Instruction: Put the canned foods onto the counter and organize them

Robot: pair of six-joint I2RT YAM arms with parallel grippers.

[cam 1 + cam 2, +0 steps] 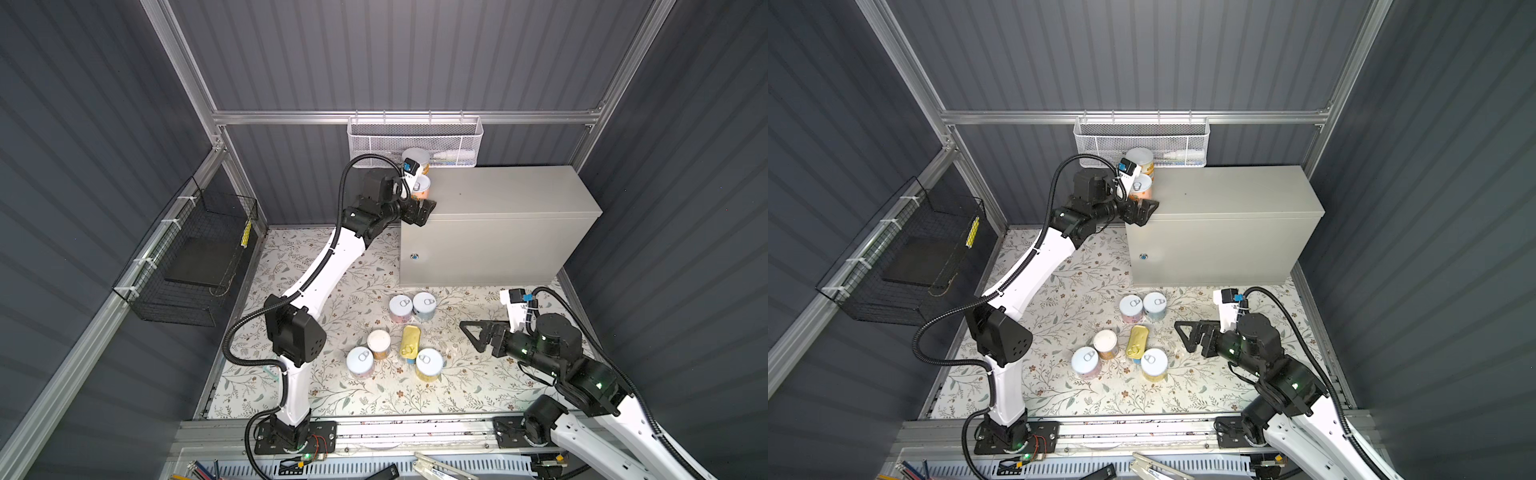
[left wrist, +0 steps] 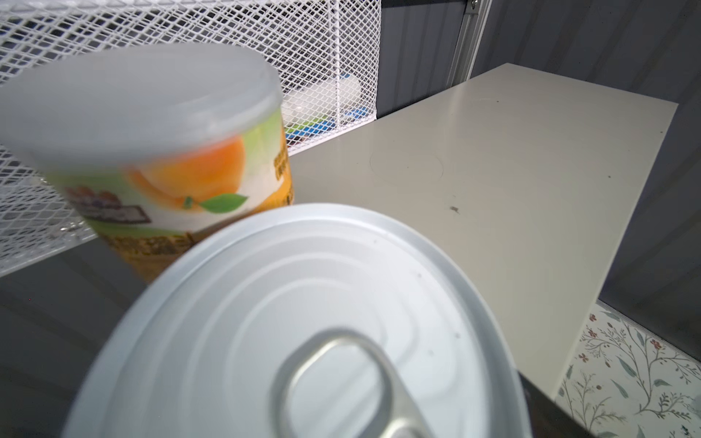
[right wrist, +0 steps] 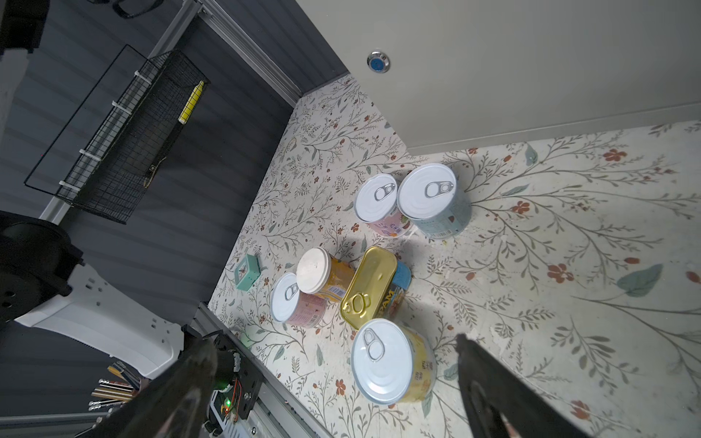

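A: Where do we stand? Two tins are up on the bench (image 1: pixel 498 195), and six wait on the floral mat (image 1: pixel 332 395) below.

B: We'd judge this is the let-go of the pull-tab tin (image 1: pixel 423 185). Our left claw (image 1: pixel 424 212) is spread to its widest and grips nothing. The tin stands upright just beyond it, at the end of the bench nearest the claw, with the white-lidded tin (image 1: pixel 417 158) right behind. Whether a finger brushes the tin's wall we cannot tell, because the left wrist view shows it only from above.

A: So how do we leave cleanly?

B: We draw straight back and level, with no sideways swing. The tin sits close to the bench edge, and a nudge could tip it off. For tidy rows, we should set the next ones farther along the bare top, away from this claw.

A: And our right claw (image 1: pixel 469 337)?

B: It is spread wide too, empty, hanging above the mat. The yellow tin (image 3: pixel 381 360) lies just ahead, between the lines of its fingers (image 3: pixel 489 394). The gold-topped oblong tin (image 3: pixel 370 284) sits just beyond, touching or nearly so — we should drop squarely over the yellow one and close low on its wall, so the neighbour isn't dragged.
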